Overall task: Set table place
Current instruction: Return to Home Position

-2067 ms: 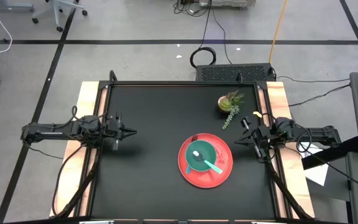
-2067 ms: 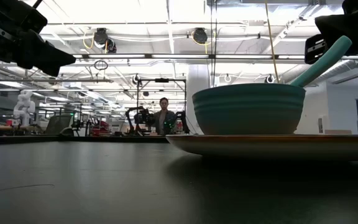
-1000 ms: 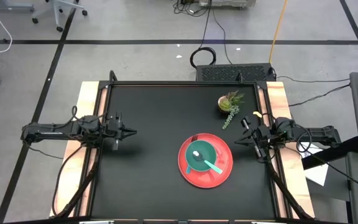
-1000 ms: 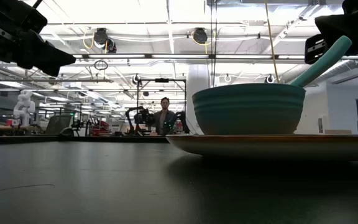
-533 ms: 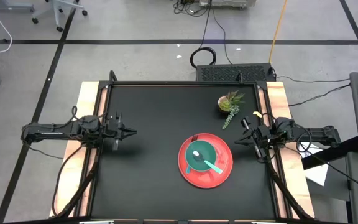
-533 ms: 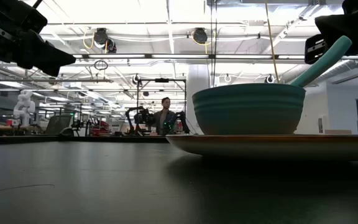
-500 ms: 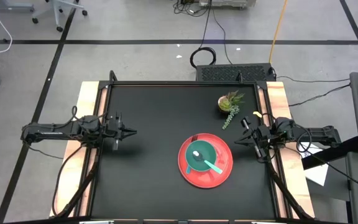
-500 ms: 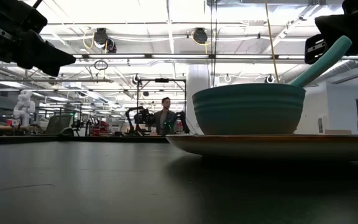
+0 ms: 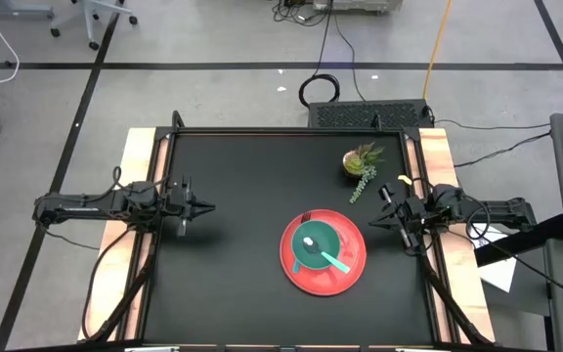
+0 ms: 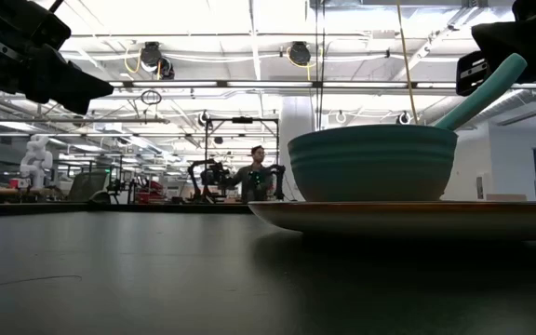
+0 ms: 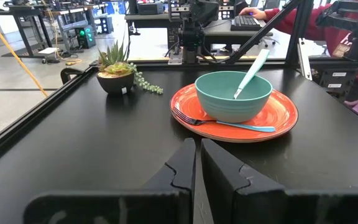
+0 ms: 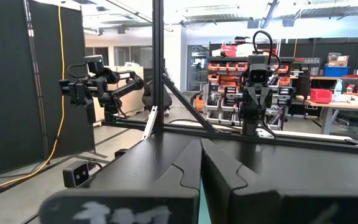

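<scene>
Though clear of the red plate (image 9: 346, 278), left pincer (image 9: 206, 207) and right pincer (image 9: 372, 224) both clenched, empty.

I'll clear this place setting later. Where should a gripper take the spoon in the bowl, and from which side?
Grip the spoon by the free end of its teal handle, which slants up over the rim of the teal bowl toward the right arm. Come from above with the right gripper, probably, fingers across the handle; its head lies inside the bowl.
</scene>
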